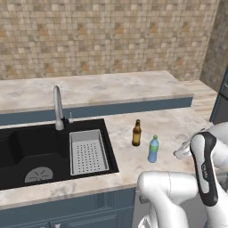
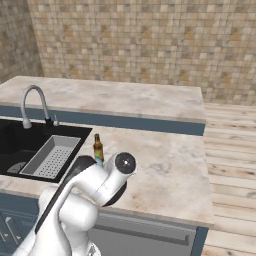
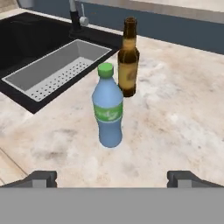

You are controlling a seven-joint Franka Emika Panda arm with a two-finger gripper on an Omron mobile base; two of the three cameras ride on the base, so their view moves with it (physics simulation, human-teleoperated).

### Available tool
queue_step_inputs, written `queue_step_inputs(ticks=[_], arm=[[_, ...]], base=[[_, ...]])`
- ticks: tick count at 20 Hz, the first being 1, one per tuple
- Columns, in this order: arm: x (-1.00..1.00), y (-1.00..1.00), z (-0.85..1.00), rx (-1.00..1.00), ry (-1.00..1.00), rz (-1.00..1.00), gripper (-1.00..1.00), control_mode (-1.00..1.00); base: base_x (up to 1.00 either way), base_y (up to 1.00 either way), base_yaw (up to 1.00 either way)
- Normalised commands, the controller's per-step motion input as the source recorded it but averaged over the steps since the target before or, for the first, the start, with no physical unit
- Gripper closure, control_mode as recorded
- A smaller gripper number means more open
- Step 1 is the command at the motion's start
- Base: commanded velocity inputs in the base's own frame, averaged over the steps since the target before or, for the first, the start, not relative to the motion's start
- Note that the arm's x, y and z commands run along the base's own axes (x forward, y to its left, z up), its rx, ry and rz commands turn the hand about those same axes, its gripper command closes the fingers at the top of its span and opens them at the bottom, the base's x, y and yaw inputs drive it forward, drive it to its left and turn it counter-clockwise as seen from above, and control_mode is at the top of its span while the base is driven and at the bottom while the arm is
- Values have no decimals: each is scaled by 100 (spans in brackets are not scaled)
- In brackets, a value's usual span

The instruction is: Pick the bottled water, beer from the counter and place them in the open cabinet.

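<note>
The bottled water (image 3: pixel 107 109) carried a green label band with pale marks on it, too blurred to read; its cap was green. The beer (image 3: pixel 127 59) wore a yellowish label on its brown glass, and no lettering could be made out there either. Both stood upright on the counter (image 3: pixel 175 113), the beer just behind the water and a little toward the sink (image 3: pixel 26 39), near each other but apart in the left base view. In the right base view the arm's white elbow hid nearly all of the water, leaving the beer (image 2: pixel 98 148) showing above it. The grey perforated tray (image 3: pixel 59 68) sat in the sink's near corner, and the faucet (image 1: pixel 58 109) was cut off at the top of the hand view. The pincer (image 3: pixel 112 178) stood spread wide, its two dark tips far apart at the lower edge, clear of the water and holding nothing. The bottle stood between the tips, farther off.
</note>
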Motion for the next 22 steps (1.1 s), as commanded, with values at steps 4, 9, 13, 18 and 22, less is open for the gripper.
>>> queue_step_inputs(ticks=[4, 9, 13, 18, 22], arm=[[-9, 3, 0, 1, -1, 27, -100, -100], [0, 14, 0, -6, -12, 28, -100, -100], [0, 8, 5, -14, -23, 35, -100, -100], [0, 0, 0, -6, -15, 25, -100, -100], [3, 0, 2, 0, -1, 8, -100, -100]], base=[[0, 0, 0], [0, 0, 0], [0, 0, 0], [0, 0, 0], [0, 0, 0]])
